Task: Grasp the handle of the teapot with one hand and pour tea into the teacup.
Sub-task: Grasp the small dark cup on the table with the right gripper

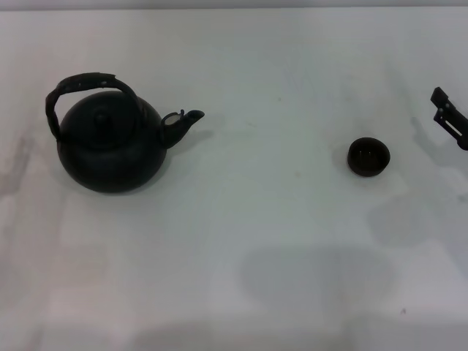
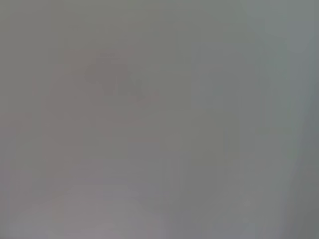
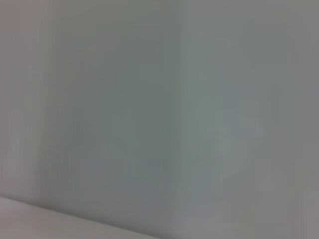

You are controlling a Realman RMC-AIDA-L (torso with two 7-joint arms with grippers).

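The matte black teapot (image 1: 110, 146) stands upright on the left of the white table, its knobbed lid on and its short spout (image 1: 183, 122) pointing right. Its arched handle (image 1: 86, 82) rises over the lid, tilted a little to the rear left. The small black teacup (image 1: 368, 156) sits upright far to the right, well apart from the pot. Only a dark tip of my right gripper (image 1: 450, 117) shows at the right edge of the head view, beyond the cup. My left gripper is out of view. Both wrist views show only plain grey surface.
The white table (image 1: 263, 241) stretches between pot and cup with nothing on it; faint shadows lie near its front edge.
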